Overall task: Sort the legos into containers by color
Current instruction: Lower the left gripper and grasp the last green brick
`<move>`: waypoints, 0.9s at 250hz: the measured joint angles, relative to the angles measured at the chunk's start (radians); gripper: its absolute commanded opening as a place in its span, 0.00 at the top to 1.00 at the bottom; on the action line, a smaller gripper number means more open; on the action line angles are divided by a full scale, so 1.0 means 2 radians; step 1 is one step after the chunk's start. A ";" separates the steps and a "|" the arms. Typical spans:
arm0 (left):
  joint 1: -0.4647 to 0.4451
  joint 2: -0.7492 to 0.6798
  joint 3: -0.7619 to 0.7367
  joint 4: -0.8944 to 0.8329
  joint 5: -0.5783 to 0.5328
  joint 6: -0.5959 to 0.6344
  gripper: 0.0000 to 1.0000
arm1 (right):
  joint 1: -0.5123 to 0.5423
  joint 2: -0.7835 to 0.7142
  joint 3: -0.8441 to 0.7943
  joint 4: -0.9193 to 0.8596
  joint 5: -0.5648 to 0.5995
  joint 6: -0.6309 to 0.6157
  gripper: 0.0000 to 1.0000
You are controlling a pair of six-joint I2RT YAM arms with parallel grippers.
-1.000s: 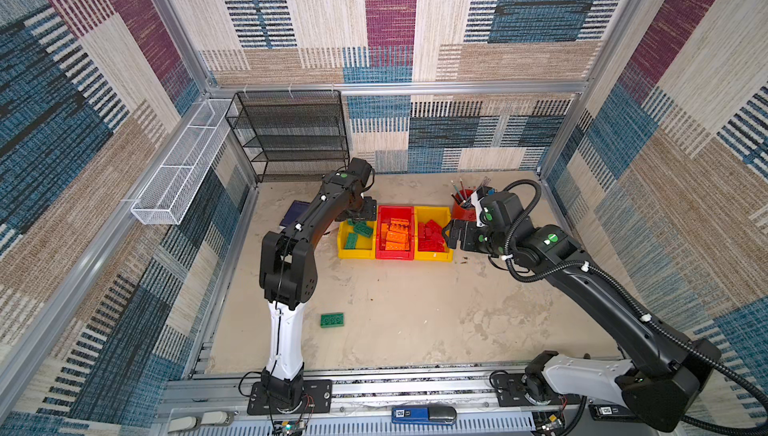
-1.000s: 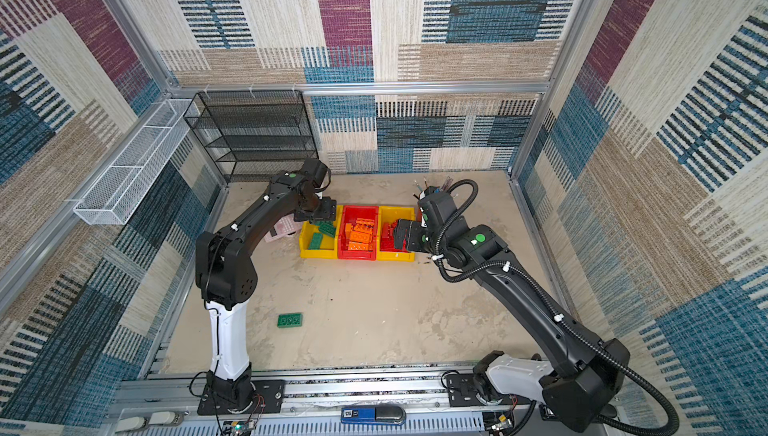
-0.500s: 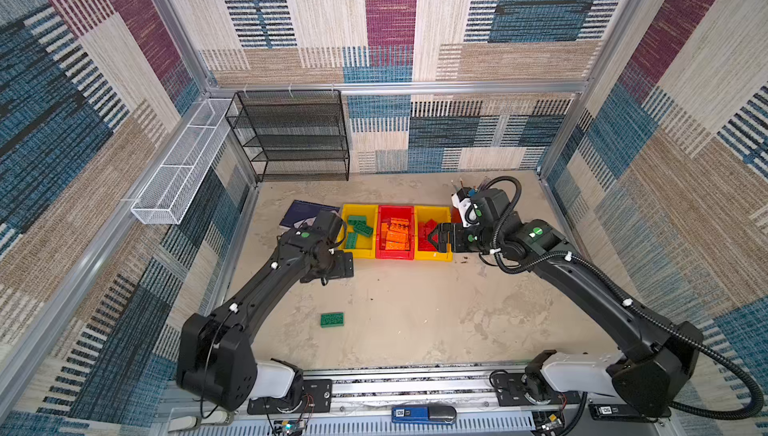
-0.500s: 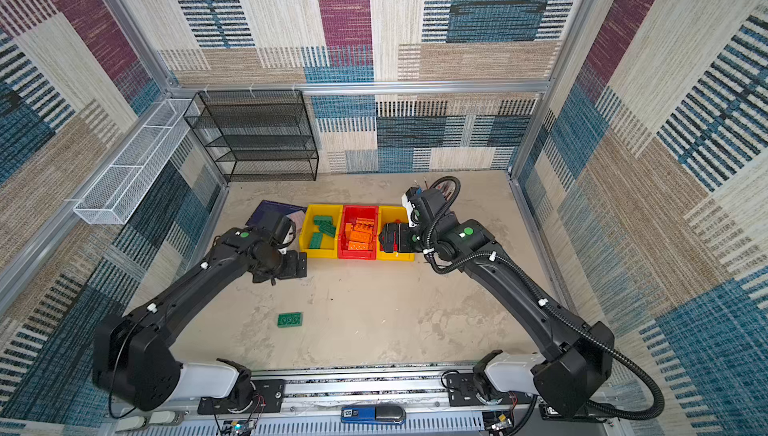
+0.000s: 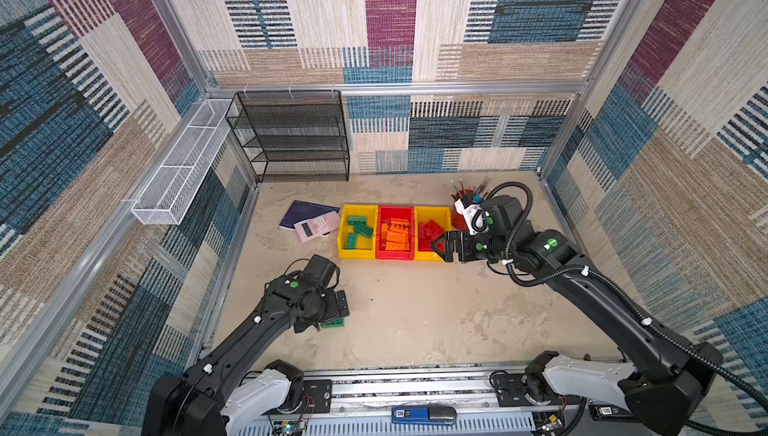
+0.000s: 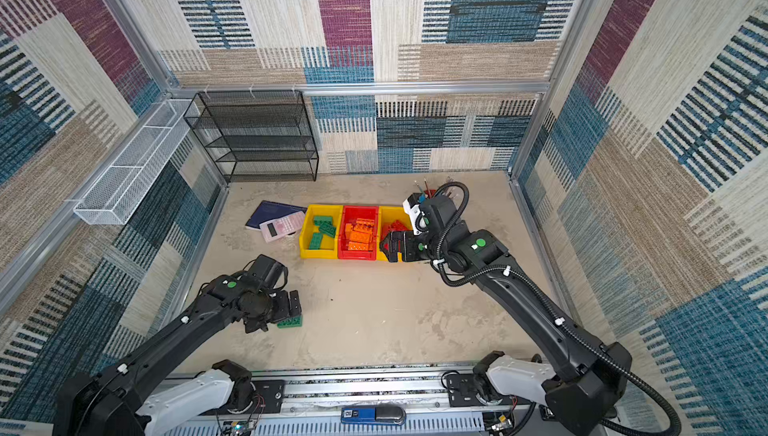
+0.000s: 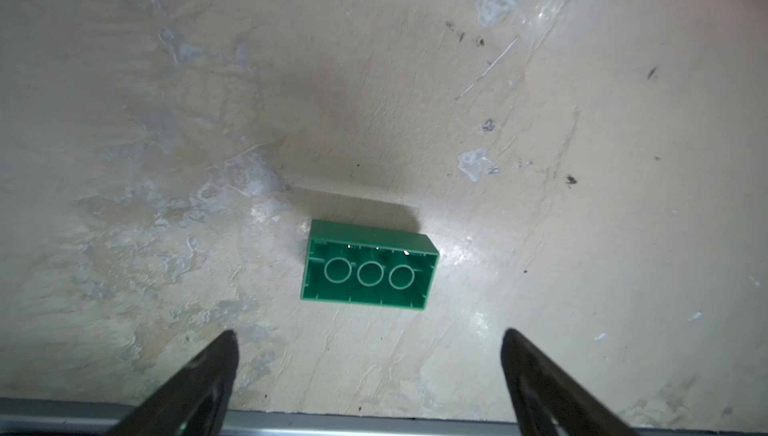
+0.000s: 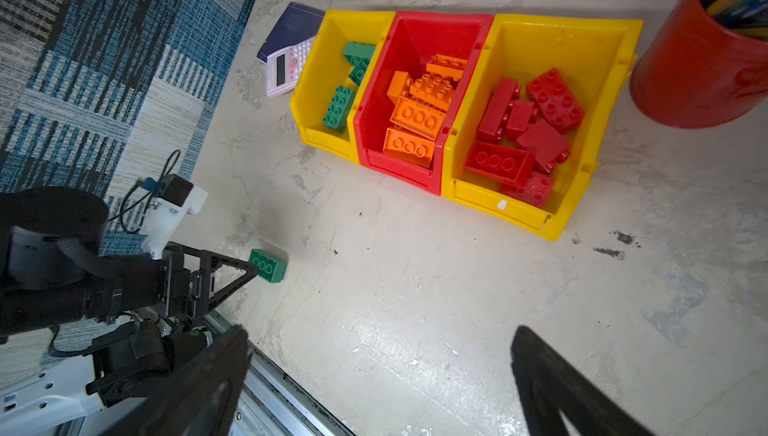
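Nearly done: green studded plastic bricks [image 8: 338,107] sit in the left yellow plastic bin [image 8: 316,59], orange ones [image 8: 415,117] in the red bin [image 8: 415,30], and red ones [image 8: 498,161] in the right yellow bin [image 8: 540,38]. One green brick [image 7: 370,271] lies loose on the beige worktop [image 7: 415,80] (on its side, hollow underside showing), just ahead of the left arm's [image 5: 249,330] open, empty jaws. The right arm's [image 5: 582,284] jaws hang open near the bins.

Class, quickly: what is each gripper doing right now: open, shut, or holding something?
Left gripper: open, holding nothing; the green brick lies ungripped ahead of it.
Right gripper: open, empty.
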 measured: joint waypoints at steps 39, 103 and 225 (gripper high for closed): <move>-0.003 0.026 -0.019 0.026 0.000 -0.002 0.01 | 0.000 -0.021 -0.008 -0.001 0.000 0.009 0.00; -0.004 0.091 -0.028 0.067 -0.001 0.003 0.08 | 0.000 -0.056 -0.026 -0.012 0.001 0.024 0.00; -0.003 0.142 -0.007 0.074 -0.015 0.015 0.42 | 0.000 -0.078 -0.038 -0.027 0.019 0.049 0.00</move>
